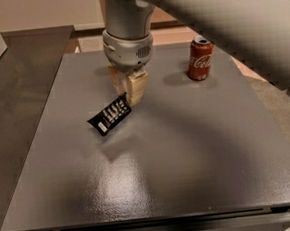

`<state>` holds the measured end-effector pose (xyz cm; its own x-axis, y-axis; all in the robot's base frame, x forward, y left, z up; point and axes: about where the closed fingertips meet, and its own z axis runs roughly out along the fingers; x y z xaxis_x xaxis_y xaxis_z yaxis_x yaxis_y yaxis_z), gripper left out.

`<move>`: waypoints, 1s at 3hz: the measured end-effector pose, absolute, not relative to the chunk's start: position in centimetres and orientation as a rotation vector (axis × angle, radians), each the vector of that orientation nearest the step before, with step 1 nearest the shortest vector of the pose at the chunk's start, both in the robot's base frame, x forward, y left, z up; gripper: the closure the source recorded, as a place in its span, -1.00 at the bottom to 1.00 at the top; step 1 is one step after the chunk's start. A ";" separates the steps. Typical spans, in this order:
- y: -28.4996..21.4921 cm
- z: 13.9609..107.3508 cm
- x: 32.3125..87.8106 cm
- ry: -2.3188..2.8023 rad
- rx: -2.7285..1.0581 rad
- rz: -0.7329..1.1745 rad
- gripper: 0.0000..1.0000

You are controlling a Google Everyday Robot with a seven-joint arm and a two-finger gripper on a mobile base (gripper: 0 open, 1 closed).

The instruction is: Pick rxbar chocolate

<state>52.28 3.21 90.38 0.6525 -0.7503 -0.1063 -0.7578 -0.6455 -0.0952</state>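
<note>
The pale grey arm reaches in from the upper right and bends down into a thick round wrist that stands nearly upright. Below it the claw points straight down over the far left part of the table. Its two tan fingers (short and blocky) are drawn close together, pinching one end of the rxbar chocolate, which hangs tilted from their tips.

The dark grey tabletop looks a bit rough and softly shiny. Above its far side, the claw has pale matt plastic fingers pinching the rxbar chocolate in its shiny black wrapper. The Coca-Cola can is shiny red metal
</note>
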 end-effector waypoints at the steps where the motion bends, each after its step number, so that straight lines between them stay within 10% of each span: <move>1: 2.8 94.4 54.1 1.259 -2.635 0.076 1.00; 3: 3.3 98.4 56.2 1.237 -2.515 0.031 1.00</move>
